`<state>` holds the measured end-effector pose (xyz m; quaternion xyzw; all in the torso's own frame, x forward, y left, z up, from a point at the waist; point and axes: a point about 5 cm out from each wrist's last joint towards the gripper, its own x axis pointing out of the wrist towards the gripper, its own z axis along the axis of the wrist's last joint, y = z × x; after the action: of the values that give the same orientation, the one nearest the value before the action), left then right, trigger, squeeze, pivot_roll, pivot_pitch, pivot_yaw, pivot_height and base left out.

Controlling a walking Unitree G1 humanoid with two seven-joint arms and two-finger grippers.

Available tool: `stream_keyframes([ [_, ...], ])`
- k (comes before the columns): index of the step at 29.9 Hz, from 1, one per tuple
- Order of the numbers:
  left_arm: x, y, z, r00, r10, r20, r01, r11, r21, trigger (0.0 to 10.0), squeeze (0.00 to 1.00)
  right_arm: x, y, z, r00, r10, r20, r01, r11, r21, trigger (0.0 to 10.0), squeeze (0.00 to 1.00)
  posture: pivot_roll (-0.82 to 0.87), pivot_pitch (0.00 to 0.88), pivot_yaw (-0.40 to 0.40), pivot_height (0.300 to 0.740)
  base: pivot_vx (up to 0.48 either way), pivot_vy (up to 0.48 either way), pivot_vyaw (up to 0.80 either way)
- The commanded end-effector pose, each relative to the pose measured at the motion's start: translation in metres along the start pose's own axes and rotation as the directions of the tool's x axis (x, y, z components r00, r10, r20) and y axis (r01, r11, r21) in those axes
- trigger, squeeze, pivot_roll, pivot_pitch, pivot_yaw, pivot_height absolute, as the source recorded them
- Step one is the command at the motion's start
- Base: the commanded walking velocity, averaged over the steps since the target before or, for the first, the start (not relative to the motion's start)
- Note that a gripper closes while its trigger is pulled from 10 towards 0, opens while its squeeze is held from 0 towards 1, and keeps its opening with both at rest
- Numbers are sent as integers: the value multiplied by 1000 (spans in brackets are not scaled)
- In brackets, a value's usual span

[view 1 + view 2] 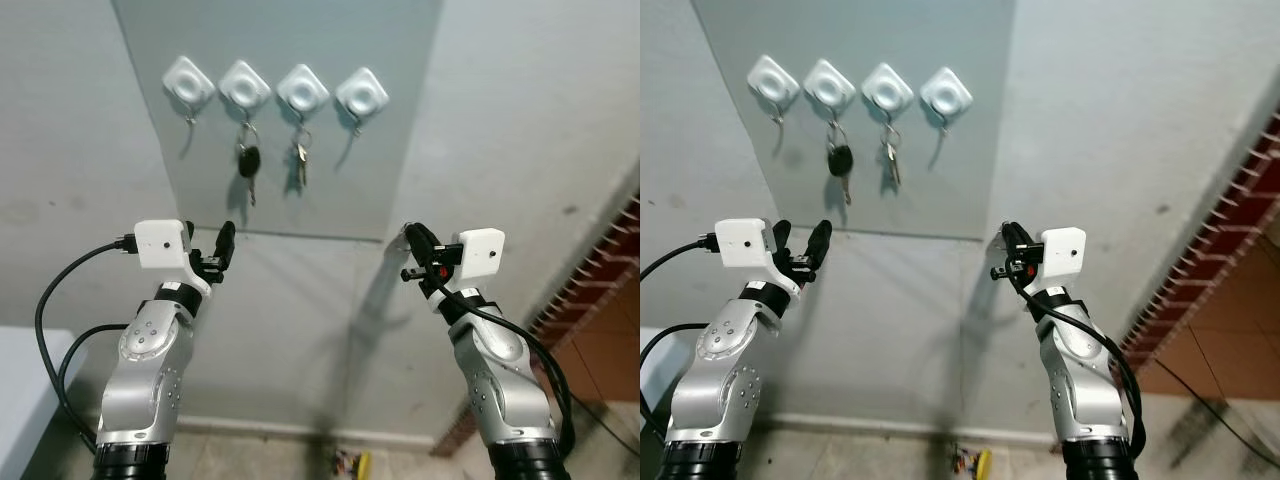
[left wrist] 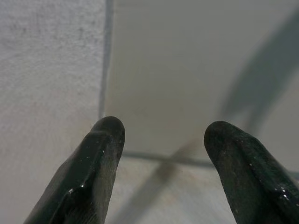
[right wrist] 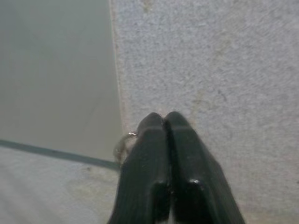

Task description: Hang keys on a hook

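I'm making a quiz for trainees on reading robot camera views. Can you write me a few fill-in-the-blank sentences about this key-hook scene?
1. The panel on the wall carries ____ white hooks.
2. Keys already hang from ____ of those hooks.
3. The left gripper has its fingers ____.
4. The key with the black head hangs from the ____ hook counting from the robot's left.

Missing words: four; two; open; second

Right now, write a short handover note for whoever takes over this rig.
Left gripper: open, raised before the wall, holding nothing.
Right gripper: shut on a key ring that peeks out beside its fingers, low beside the grey panel.
Four white hooks on the panel: a car key hangs from the second from the left, a small key bunch from the third; the outer two are free.
Left: lift the ring onto a free hook.
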<state>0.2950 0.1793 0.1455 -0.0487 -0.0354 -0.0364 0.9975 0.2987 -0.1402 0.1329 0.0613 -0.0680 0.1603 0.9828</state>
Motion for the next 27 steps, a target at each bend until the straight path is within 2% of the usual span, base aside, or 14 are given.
stream_keyframes([
  [1, 0, -25, 11, 989, -132, 68, 128, 990, 60, 10000, 0, 13, 7, 9, 999, 34, 11, -34, 999, -15, 10000, 0, -92, 34, -26, 740, 0, 0, 0],
  [10, -7, -51, 13, 954, -288, 78, 277, 952, 131, 10000, 0, 18, 6, 16, 995, 96, 26, -94, 994, -48, 10000, 0, -94, 47, -32, 740, 0, 0, 0],
  [27, -11, -60, 17, 943, -316, 104, 303, 945, 125, 10000, 0, 19, 4, 19, 993, 119, 23, -117, 991, -60, 10000, 0, -95, 56, -37, 740, 0, 0, 0],
])
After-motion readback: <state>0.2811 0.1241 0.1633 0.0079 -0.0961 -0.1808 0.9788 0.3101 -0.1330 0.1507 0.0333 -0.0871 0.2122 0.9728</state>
